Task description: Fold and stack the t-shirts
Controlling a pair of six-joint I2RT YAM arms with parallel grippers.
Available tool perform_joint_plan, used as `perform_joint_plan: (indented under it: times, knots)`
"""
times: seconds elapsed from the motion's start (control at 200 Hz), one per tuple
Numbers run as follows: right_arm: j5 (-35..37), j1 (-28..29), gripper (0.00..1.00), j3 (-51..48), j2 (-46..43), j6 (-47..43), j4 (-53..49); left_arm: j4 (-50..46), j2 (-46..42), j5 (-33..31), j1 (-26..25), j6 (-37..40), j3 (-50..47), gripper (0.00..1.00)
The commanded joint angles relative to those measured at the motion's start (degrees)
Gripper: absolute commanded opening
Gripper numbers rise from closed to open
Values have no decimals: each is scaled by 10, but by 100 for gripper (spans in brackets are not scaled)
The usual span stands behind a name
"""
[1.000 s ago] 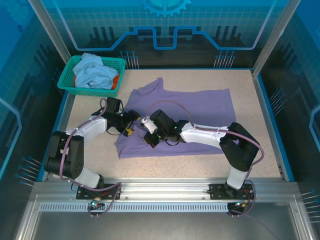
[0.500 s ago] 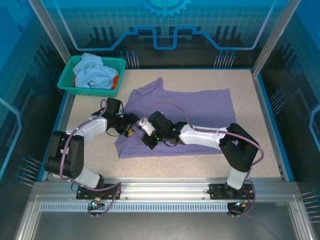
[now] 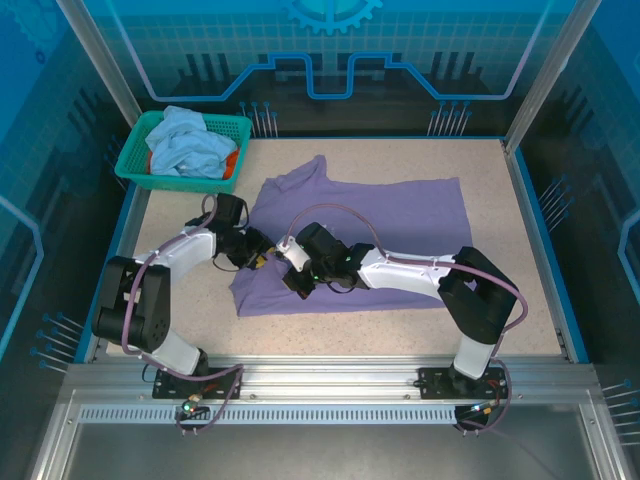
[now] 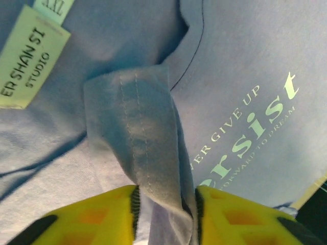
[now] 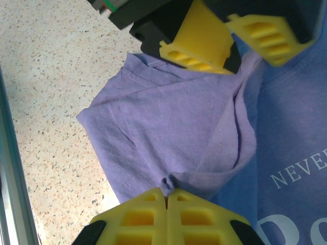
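Right fingers [image 3: 297,284] are working closest to the arm bases, set on the left part of the purple shirt [image 3: 390,215]. In the right wrist view, these yellow fingers [image 5: 148,217] are pressing flat against each other and pinching a small pucker of cloth at the sleeve fold. The sleeve is lying on the speckled desk [image 5: 46,76], just beyond the pinch.

Left fingers [image 3: 258,256] are sitting just beyond and to the left, at the shirt's left edge. In the left wrist view, they [image 4: 225,217] are standing narrow and closing on a stitched hem fold between them. Beyond that fold, white lettering [image 4: 250,132] and a pale label [image 4: 28,56] are showing on the cloth.

The purple shirt is lying spread across the desk centre. Its body is extending to the right, and one sleeve is pointing toward the far left.

The basket [image 3: 135,168] is standing at the far-left desk corner. It is holding a crumpled blue shirt [image 3: 185,140], and an orange shirt [image 3: 232,163] is showing at its right side.
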Motion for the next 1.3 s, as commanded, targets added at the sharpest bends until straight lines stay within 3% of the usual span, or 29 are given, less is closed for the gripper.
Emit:
perform_joint_plan:
  times: [0.0,0.185,0.78,1.1,1.165,1.221,1.296]
  knots:
    - [0,3,0,2,0,1,1,-32,4,-43,-17,31,39,27]
    - [1,-13,0,2,-1,21,-2,-54,34,-79,-52,65,98,4]
    - [34,-90,0,57,52,151,-99,-81,168,-202,-114,115,227,4]
    - [69,-116,0,85,77,202,-157,-114,219,-231,-131,125,282,19]
    - [73,-125,8,98,88,219,-173,-121,216,-252,-131,123,285,30]
    - [76,-135,17,116,100,236,-194,-132,211,-272,-131,121,291,33]
    - [90,-152,19,145,117,274,-239,-143,189,-305,-131,119,293,45]
